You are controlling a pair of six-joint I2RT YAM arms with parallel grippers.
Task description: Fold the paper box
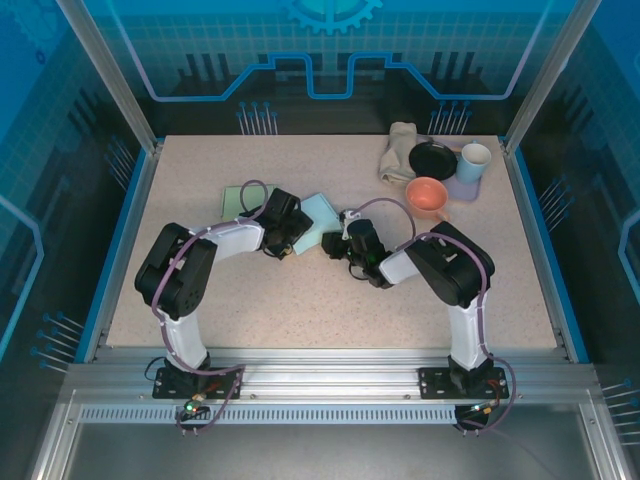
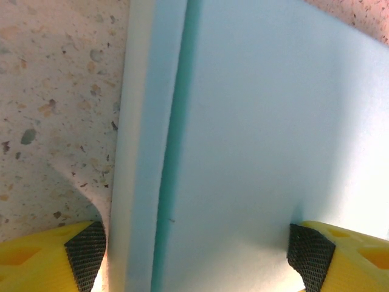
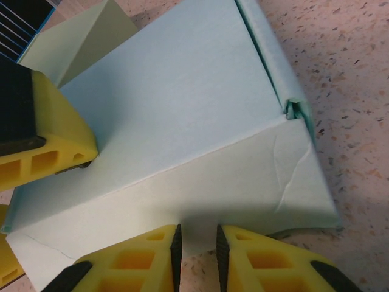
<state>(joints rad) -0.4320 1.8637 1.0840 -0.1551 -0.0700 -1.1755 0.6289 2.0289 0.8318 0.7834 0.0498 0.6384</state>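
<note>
Table (image 1: 330, 300): speckled beige top, metal rail along the near edge, inside a glass-walled booth lit blue. Far right corner holds a folded cloth (image 1: 397, 152), a black dish (image 1: 432, 160), a pink bowl (image 1: 428, 195) and a pale cup (image 1: 473, 162). A pale green sheet (image 1: 240, 197) lies beside my left arm.

Paper box (image 1: 320, 215): light blue, standing folded up, its front flap loose, at the table's centre, between my two hands. It sits askew to the table edges, one corner pointing to the far side. My hands cover its ends, so I cannot call its long axis from above. From the left wrist, its darker fold line runs straight away from that hand.

Left hand (image 2: 197, 255): spread wide, one pad (image 2: 85, 246) over the table beside the box's edge, the other over its top panel.

Right hand (image 3: 196, 246): narrowed to a slit at the edge of the box's creased pale flap. I cannot tell whether paper is pinched.
</note>
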